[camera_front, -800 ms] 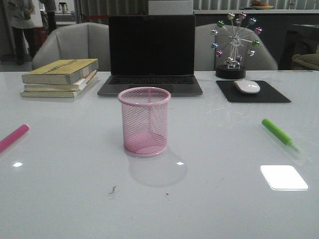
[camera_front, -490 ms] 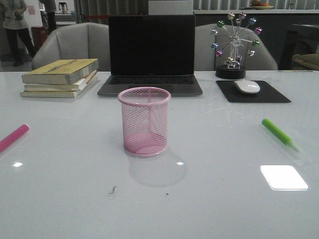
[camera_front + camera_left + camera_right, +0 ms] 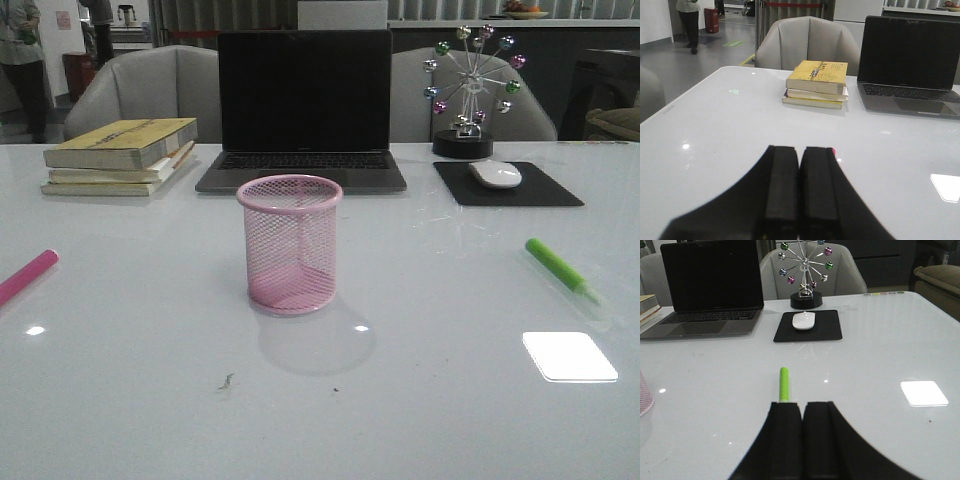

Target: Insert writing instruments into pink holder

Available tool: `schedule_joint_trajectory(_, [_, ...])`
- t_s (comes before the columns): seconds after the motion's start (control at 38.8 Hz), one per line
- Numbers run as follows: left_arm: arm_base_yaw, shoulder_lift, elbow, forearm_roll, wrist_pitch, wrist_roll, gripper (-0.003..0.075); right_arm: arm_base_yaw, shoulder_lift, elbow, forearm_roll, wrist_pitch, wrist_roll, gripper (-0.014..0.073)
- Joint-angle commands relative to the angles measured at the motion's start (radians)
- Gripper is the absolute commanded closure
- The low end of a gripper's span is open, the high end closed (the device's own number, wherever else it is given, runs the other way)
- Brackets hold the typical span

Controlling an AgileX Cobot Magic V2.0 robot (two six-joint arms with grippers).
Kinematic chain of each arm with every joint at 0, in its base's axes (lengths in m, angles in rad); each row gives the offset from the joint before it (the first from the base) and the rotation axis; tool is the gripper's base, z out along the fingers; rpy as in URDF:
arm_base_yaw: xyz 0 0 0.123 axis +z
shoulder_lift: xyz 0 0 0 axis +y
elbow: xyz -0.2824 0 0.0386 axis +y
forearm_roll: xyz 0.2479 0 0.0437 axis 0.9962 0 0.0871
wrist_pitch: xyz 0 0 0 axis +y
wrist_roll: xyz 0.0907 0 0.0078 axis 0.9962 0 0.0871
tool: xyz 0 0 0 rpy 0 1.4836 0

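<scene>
The pink mesh holder (image 3: 290, 244) stands upright and empty at the table's middle, its edge also showing in the right wrist view (image 3: 645, 392). The magenta marker (image 3: 27, 275) lies flat at the far left edge; only a sliver of it (image 3: 831, 149) peeks past my left gripper's finger. The lime green marker (image 3: 561, 268) lies flat on the right, whitish end toward me; in the right wrist view the green marker (image 3: 784, 384) lies just beyond my fingertips. My left gripper (image 3: 800, 149) and right gripper (image 3: 802, 404) are both shut, holding nothing. Neither gripper shows in the front view.
A dark laptop (image 3: 304, 107) sits behind the holder. Stacked books (image 3: 122, 155) lie at the back left. A white mouse (image 3: 495, 173) on a black pad (image 3: 508, 185) and a ferris-wheel ornament (image 3: 468, 88) stand at the back right. Chairs lie beyond the table's far edge.
Nothing on the table has moved. Only a person in the far left background has shifted further left.
</scene>
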Motion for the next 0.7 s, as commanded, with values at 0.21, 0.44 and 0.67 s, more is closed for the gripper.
schedule_joint_trajectory(0.21, [-0.002,-0.023,0.006,-0.007,-0.131,-0.009,0.0629,-0.005,-0.019,0.001,-0.01,-0.085,-0.001,0.0536])
schedule_joint_trajectory(0.44, [-0.002,-0.021,0.004,0.019,-0.222,-0.007,0.0629,-0.005,-0.019,0.001,-0.01,-0.219,-0.001,0.0536])
schedule_joint_trajectory(0.67, [-0.002,-0.019,-0.039,0.082,-0.211,-0.007,0.0629,-0.005,-0.019,-0.045,-0.011,-0.281,-0.001,0.0536])
